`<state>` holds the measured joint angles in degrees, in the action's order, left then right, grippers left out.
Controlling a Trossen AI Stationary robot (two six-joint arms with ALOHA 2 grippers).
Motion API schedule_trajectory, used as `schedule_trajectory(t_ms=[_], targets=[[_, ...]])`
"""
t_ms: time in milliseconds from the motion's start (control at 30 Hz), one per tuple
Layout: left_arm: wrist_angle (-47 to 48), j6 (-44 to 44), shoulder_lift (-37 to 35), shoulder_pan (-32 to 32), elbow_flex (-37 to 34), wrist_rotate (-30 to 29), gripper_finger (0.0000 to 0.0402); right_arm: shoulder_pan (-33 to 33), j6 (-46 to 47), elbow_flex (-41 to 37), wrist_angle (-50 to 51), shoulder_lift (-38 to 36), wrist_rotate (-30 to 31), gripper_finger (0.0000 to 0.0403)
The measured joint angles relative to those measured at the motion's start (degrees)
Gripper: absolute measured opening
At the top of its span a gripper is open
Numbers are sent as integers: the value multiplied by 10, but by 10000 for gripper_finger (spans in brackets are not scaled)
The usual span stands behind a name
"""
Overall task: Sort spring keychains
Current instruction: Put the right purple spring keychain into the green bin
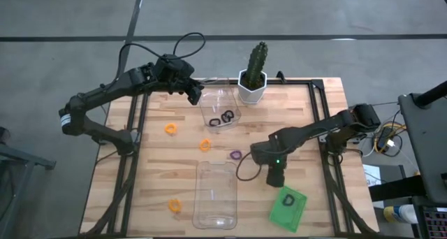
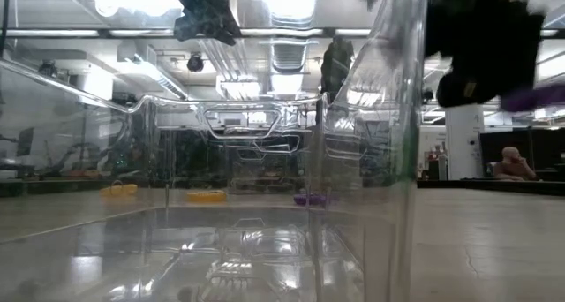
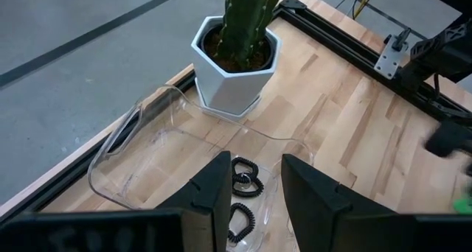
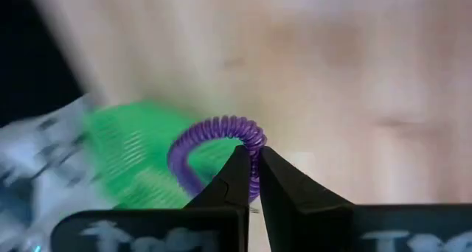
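My right gripper is shut on a purple spring keychain, lifted above the table beside the flat green tray. My left gripper hangs open over the far clear tray, where black keychains lie on the tray floor. Another purple keychain lies flat on the wood. So do three orange ones. A second clear tray stands near the table's near edge. My right gripper pinches the purple keychain's coil at one spot on the ring between its two fingertips. The ring is lifted clear of the table and stands out beyond the fingertips, over the edge of the green tray.
A cactus in a white pot stands at the far edge, right beside the far clear tray. Black frame rails run along the table's left and right sides. An orange keychain lies between the two clear trays. A person sits far off in the room.
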<state>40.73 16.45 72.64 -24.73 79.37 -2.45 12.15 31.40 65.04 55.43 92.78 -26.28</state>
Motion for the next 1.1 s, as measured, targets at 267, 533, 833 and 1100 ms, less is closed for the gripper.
schedule_trajectory(t_ms=[267,533,833,1100], targets=[[0,0,0,0,0,0,113,43,41,45,8,-16,-158,11],[0,-1,0,0,0,0,113,118,125,-20,-48,-16,-187,12],[0,-13,0,0,0,-1,113,166,257,-100,-192,-15,-81,13],[0,-13,0,0,0,-1,113,194,282,-117,-207,-15,33,13]])
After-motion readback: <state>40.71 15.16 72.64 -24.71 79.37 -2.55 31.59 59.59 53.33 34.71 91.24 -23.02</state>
